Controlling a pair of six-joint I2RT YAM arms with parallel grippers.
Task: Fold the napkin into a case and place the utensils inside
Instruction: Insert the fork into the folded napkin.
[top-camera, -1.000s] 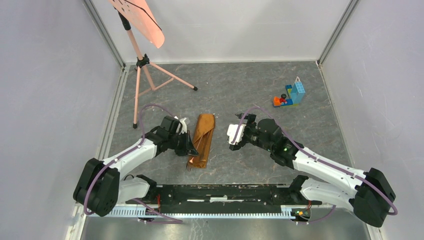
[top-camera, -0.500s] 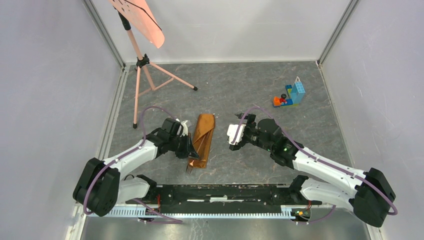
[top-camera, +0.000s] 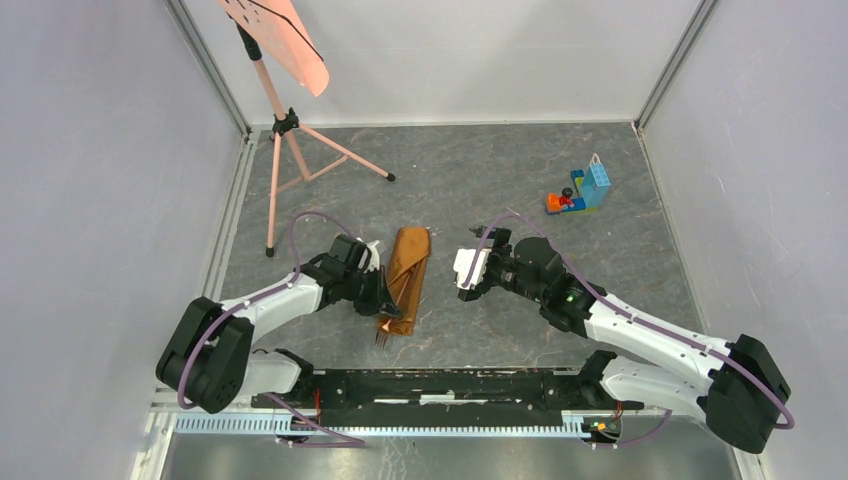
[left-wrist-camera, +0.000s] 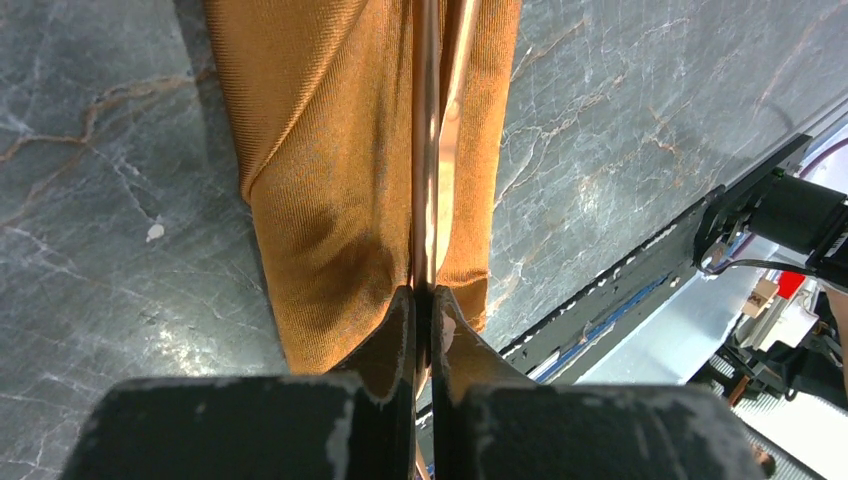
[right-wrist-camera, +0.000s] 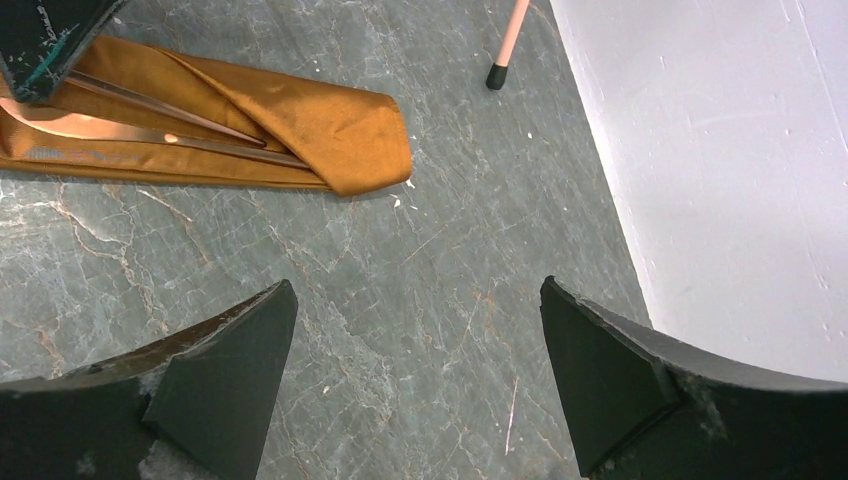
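Rust-orange napkin (top-camera: 407, 272) lies folded into a narrow case on the table (top-camera: 520, 170). Its long axis runs away from the arm bases, with the far end tipped slightly right. I note a slim coppery knife (left-wrist-camera: 425, 150) laid along that same axis on the fold, and fork (top-camera: 381, 340) tines showing past the near end.

The left end effector (left-wrist-camera: 424, 310) sits at the near-left end of the case, fingers pressed together on the fork's handle. The case therefore lies straight ahead of it, in line with the fork. I judge that the coming move is a slide along this axis, and the left arm is plainly the nearer one.

The right end effector (right-wrist-camera: 415, 300) hangs spread wide and empty over bare table, well apart to the right of the napkin.

Against the frame a second ago, the left arm's shoulder and upper link have swung inward. Its tip and the case's near end have barely shifted, and the right arm is unchanged.
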